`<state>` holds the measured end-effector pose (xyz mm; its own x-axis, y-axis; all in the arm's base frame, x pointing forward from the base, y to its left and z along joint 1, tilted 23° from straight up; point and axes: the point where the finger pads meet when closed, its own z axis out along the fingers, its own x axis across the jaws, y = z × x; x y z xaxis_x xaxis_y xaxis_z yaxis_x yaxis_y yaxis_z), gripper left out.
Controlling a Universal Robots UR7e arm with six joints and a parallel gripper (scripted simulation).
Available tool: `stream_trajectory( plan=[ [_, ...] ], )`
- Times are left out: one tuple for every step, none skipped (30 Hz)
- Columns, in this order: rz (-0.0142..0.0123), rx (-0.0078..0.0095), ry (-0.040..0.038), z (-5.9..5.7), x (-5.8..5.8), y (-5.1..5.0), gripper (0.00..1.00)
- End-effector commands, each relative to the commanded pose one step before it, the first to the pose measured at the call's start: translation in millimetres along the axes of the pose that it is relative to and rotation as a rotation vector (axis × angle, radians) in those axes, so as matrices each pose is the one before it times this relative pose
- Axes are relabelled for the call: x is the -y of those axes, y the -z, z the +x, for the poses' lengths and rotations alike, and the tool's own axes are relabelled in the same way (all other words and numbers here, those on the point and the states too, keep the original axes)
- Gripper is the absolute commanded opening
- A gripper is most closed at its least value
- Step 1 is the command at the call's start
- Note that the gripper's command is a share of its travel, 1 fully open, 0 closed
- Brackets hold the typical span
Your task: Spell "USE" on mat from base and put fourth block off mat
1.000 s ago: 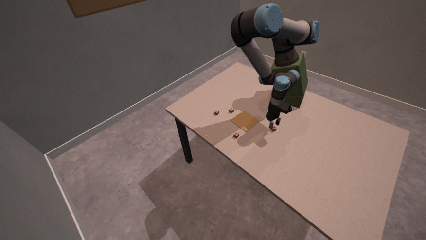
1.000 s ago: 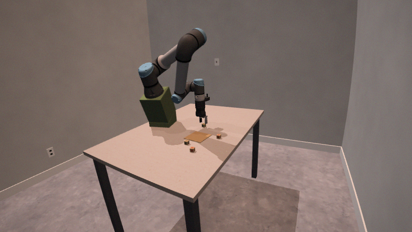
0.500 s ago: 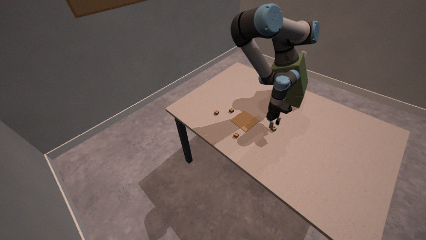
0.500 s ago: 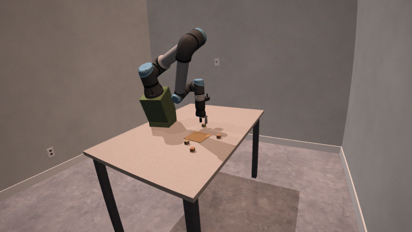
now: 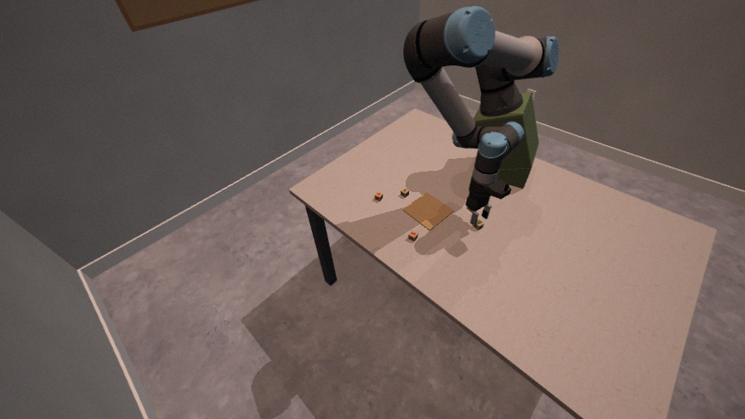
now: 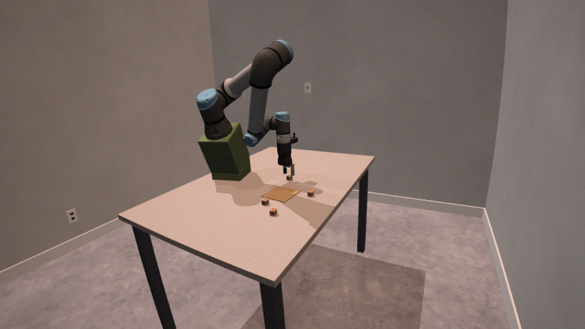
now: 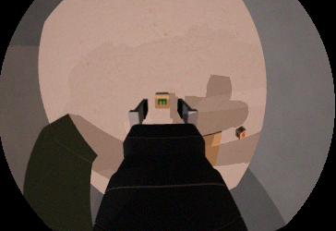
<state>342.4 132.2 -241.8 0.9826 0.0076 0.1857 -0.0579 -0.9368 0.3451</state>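
Note:
My gripper [image 5: 478,221] hangs straight down, open, with its fingers on either side of a small wooden block with a green top [image 5: 479,224] that sits on the table beside the mat. The wrist view shows this block [image 7: 162,101] between the two fingertips. Its letter looks like an 'm'. The brown mat [image 5: 428,210] lies flat on the table and bears no block. Three more blocks with orange tops lie off the mat: one [image 5: 412,235] near the table's front edge and two [image 5: 378,195] [image 5: 404,192] past the mat's far side.
The robot's green base pedestal [image 5: 508,145] stands close behind the gripper. The table edge [image 5: 351,239] runs near the mat and the blocks. In the exterior view the mat [image 6: 280,193] lies in the table's middle.

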Motion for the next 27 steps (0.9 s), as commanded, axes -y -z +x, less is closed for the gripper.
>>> stream_trajectory(
  plan=[
    [0.00037, -0.00095, -0.00009, 0.30, 0.12, -2.16, 1.00],
    [0.00000, 0.00000, 0.00000, 0.00, 0.00, -1.10, 1.00],
    [0.00000, 0.00000, 0.00000, 0.00, 0.00, -1.30, 1.00],
    [0.00000, 0.00000, 0.00000, 0.01, 0.00, -1.48, 1.00],
    [0.00000, 0.00000, 0.00000, 0.00, 0.00, -1.64, 1.00],
    [0.00000, 0.00000, 0.00000, 0.00, 0.00, -1.78, 1.00],
    [0.00000, 0.00000, 0.00000, 0.00, 0.00, -1.89, 1.00],
    [0.00000, 0.00000, 0.00000, -0.01, 0.00, -1.96, 1.00],
    [0.00000, 0.00000, 0.00000, 0.01, 0.00, -2.02, 1.00],
    [0.00000, 0.00000, 0.00000, -0.01, 0.00, -2.02, 1.00],
    [0.00000, 0.00000, 0.00000, 0.00, 0.00, 0.00, 1.00],
    [0.00000, 0.00000, 0.00000, 0.00, 0.00, 0.00, 1.00],
    [0.00000, 0.00000, 0.00000, 0.00, 0.00, -2.00, 1.00],
    [0.00000, 0.00000, 0.00000, 0.00, 0.00, -1.94, 1.00],
    [0.00000, 0.00000, 0.00000, 0.00, 0.00, -1.84, 1.00],
    [0.00000, 0.00000, 0.00000, 0.01, 0.00, -1.72, 1.00],
    [0.00000, 0.00000, 0.00000, 0.00, 0.00, -1.55, 1.00],
    [0.00000, 0.00000, 0.00000, 0.00, 0.00, -1.37, 1.00],
    [0.00000, 0.00000, 0.00000, 0.01, 0.00, -1.18, 1.00],
    [0.00000, 0.00000, 0.00000, 0.00, 0.00, -0.97, 1.00],
    [0.00000, 0.00000, 0.00000, 0.00, 0.00, -0.75, 1.00],
    [0.00000, 0.00000, 0.00000, 0.00, 0.00, -0.55, 1.00],
    [0.00000, 0.00000, 0.00000, 0.00, 0.00, -0.36, 1.00],
    [0.00000, 0.00000, 0.00000, 0.00, 0.00, -0.20, 1.00],
    [0.00000, 0.00000, 0.00000, 0.00, 0.00, -0.08, 1.00],
    [0.00000, 0.00000, 0.00000, 0.00, 0.00, -0.01, 1.00],
    [0.00000, 0.00000, 0.00000, 0.00, 0.00, 0.00, 1.00]
  ],
)
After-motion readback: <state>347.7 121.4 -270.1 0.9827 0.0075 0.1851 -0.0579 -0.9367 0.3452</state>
